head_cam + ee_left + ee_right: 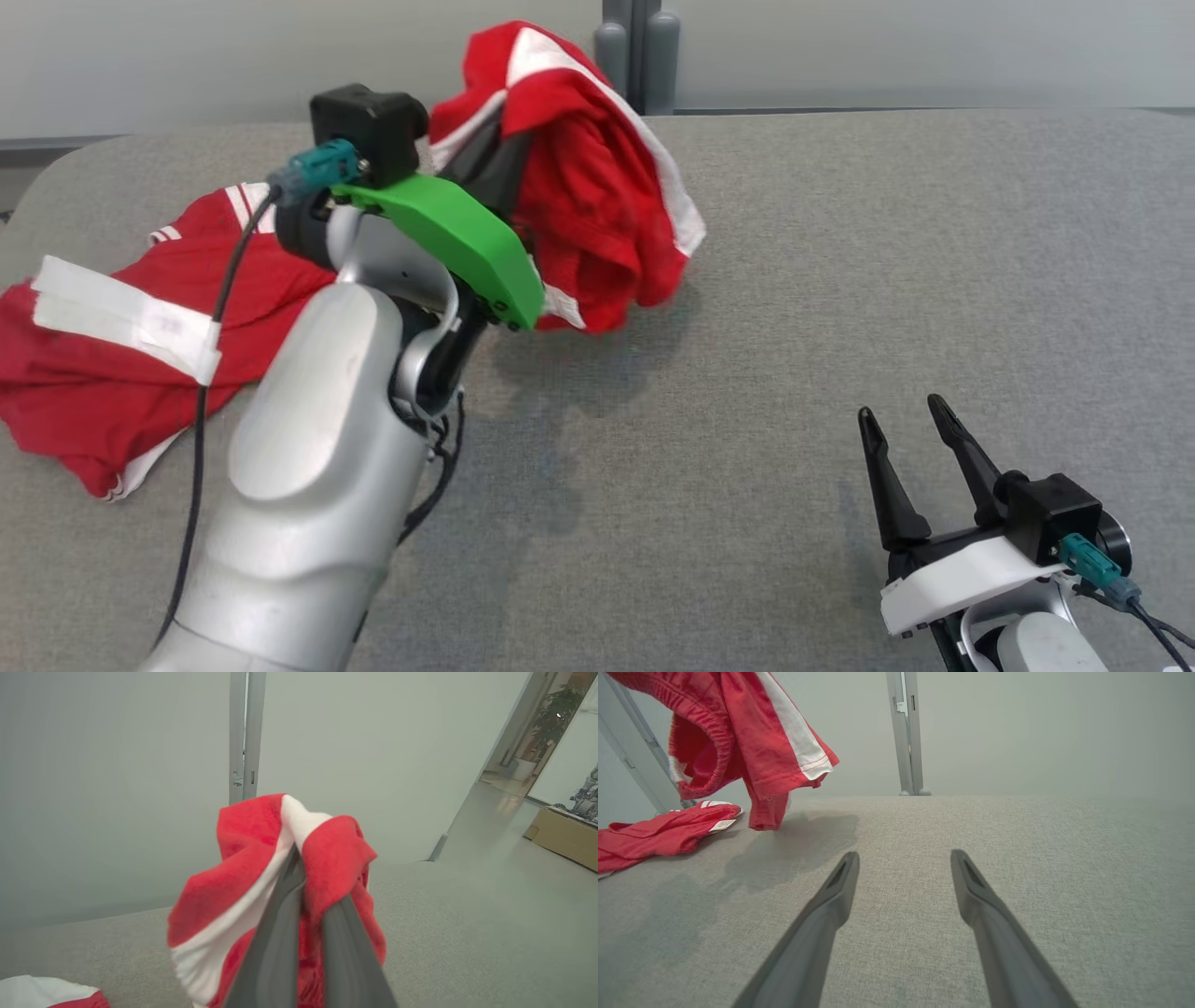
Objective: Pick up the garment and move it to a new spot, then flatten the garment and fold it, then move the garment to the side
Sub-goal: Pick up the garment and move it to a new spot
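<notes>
The garment (597, 196) is red cloth with white stripes, bunched and lifted above the grey padded table (840, 261). My left gripper (509, 117) is shut on its upper fold, with the cloth draped over both dark fingers. In the left wrist view the fingers pinch the garment (243, 858) at the left gripper (295, 855). The right wrist view has the garment (752, 742) hanging at the upper left, its lowest end just above the table (1017, 858). Near the front right corner my right gripper (904, 411) rests low and open with nothing in it, as the right gripper (904, 856) fingers also show.
A second red and white cloth (112, 373) lies crumpled on the table's left side, behind my left forearm, and appears as the cloth (663, 833) on the table. A grey post (639, 56) stands behind the far edge. A cardboard box (565, 842) sits on the floor beyond.
</notes>
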